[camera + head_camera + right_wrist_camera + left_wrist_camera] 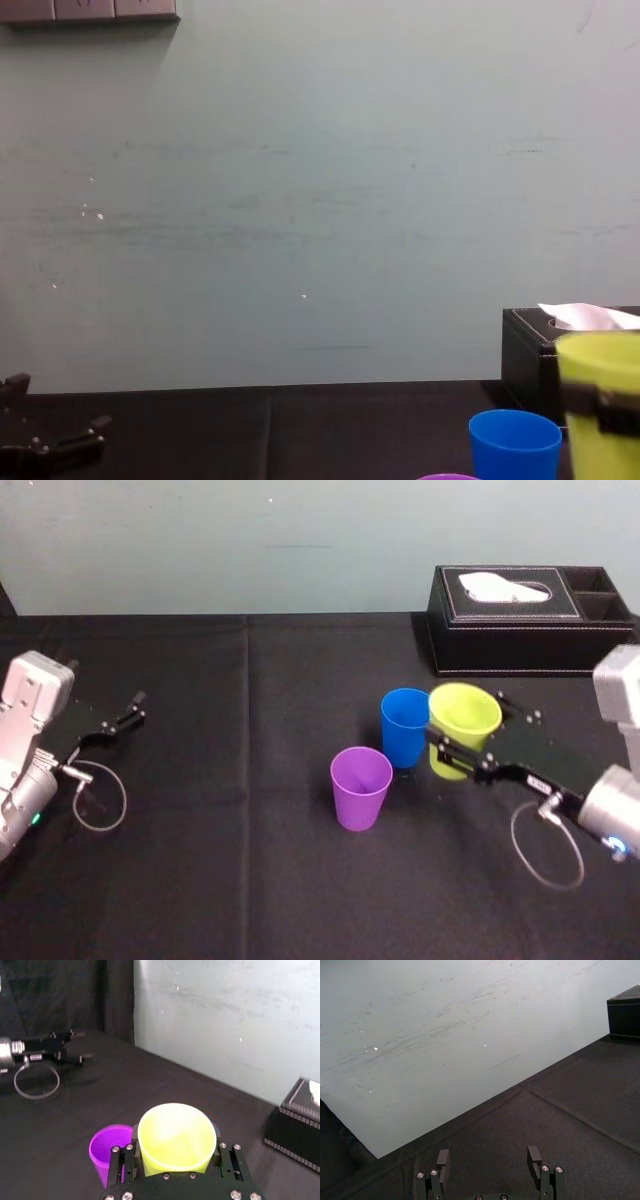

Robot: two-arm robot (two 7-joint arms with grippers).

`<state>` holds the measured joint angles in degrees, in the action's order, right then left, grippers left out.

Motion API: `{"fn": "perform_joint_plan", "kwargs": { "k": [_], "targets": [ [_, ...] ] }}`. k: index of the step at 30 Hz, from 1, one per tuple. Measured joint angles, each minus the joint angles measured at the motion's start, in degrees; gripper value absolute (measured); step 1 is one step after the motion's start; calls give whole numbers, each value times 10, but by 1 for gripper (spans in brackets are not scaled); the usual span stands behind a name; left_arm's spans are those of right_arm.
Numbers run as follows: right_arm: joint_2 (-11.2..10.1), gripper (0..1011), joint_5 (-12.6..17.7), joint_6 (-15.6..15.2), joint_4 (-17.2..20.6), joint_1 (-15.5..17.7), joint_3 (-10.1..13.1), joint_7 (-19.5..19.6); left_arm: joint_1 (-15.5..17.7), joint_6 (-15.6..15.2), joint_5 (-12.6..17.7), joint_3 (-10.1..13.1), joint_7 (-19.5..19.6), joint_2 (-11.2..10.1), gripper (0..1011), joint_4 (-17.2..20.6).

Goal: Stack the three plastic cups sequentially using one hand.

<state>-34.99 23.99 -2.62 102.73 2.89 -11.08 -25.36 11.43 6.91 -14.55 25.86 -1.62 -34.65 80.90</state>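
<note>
No words, numbers or signs can be read on the blue cup (405, 725), the yellow-green cup (465, 715), the purple cup (361, 785) or the black tissue box (530, 630).

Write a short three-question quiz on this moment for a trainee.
1. True or false: the right gripper has its fingers shut on the yellow-green cup.
2. What stands closest to the held cup? A) purple cup B) blue cup C) tissue box
3. The left gripper sits off to the robot's left. Are its fingers open or shut, and do they hold anything?

Key: 1 true; 2 B; 3 open, holding nothing.
</note>
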Motion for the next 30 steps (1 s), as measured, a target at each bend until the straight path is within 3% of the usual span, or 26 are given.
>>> {"fn": "perform_joint_plan", "kwargs": {
  "k": [6,17,30],
  "targets": [
    [12,752,5,-11,-16,-44,-12,-1,0,0,0,0,0,0,1011,0],
    [33,752,-1,-13,-79,-122,-48,-7,0,0,0,0,0,0,1011,0],
    [55,752,-11,4,-150,-173,-75,-19,0,0,0,0,0,0,1011,0]
  ]
}}
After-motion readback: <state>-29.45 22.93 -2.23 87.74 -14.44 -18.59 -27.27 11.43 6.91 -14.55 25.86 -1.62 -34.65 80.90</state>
